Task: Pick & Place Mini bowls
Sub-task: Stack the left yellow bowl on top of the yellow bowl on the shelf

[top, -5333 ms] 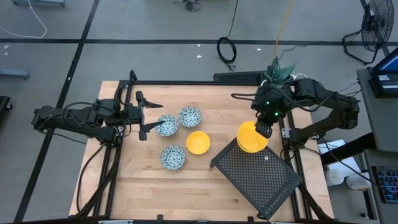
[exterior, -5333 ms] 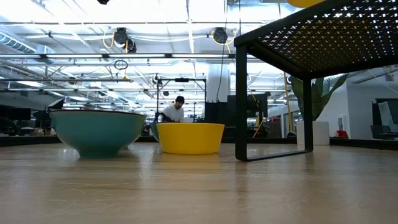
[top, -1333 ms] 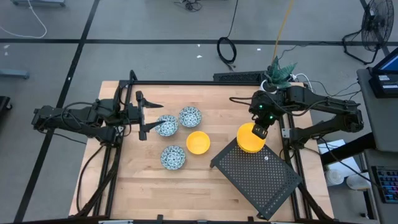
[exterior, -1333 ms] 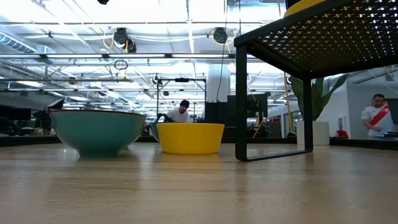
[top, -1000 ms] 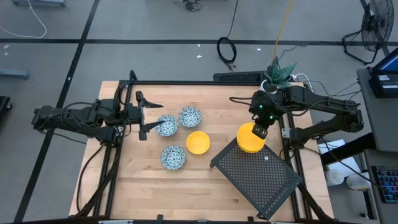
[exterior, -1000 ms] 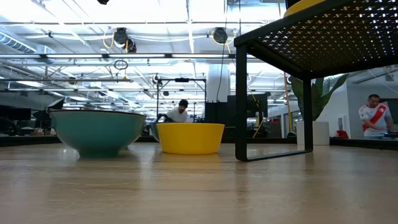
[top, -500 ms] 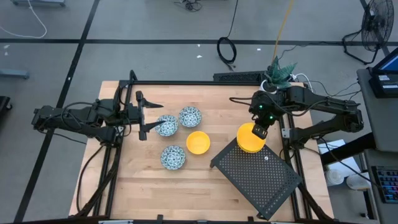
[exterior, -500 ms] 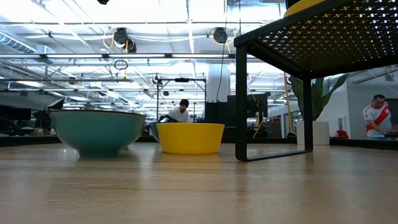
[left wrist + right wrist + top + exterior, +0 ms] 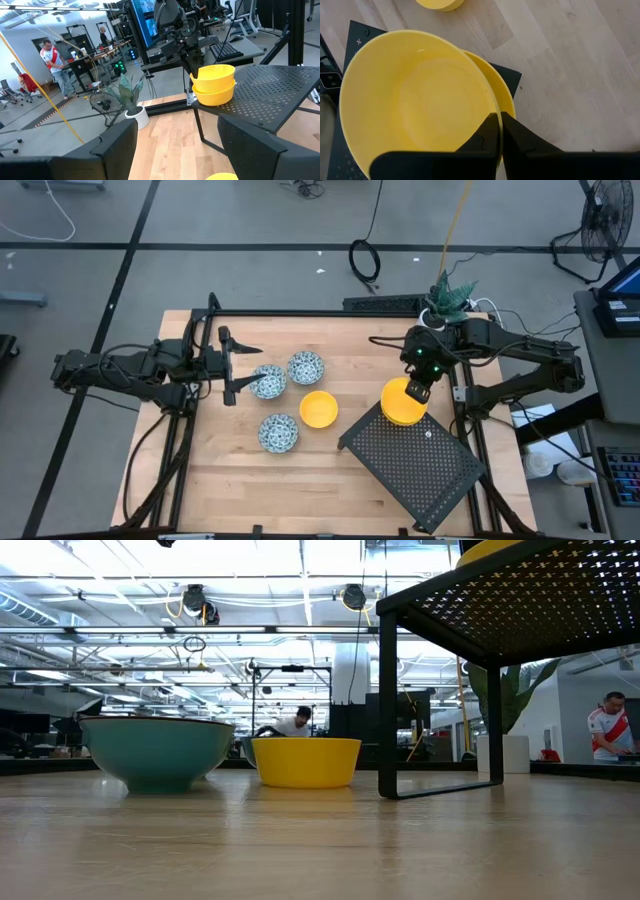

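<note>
Two plain yellow mini bowls (image 9: 215, 85) sit nested on the far left corner of a black perforated stand (image 9: 415, 460). My right gripper (image 9: 418, 390) is shut on the upper one (image 9: 415, 100); the lower one (image 9: 504, 95) peeks out beneath it. A third yellow mini bowl (image 9: 319, 408) rests on its base on the table. So do three blue-and-white patterned mini bowls (image 9: 268, 381), (image 9: 306, 367), (image 9: 279, 432). My left gripper (image 9: 232, 366) stands open and level, left of the patterned bowls, with nothing between its fingers. My right gripper pinches the upper yellow bowl's rim (image 9: 492, 109) on the side toward the table's far right, one finger (image 9: 485, 135) inside the bowl and one outside. The fingers slant down from above. The bowl sits nested in the lower yellow bowl on the stand.
A white plant pot (image 9: 139, 117) with a green plant stands at the table's far edge behind the stand. The stand (image 9: 500, 600) is raised on legs over the right half of the table. Bare wood (image 9: 250, 490) lies along the near edge. People move in the room beyond.
</note>
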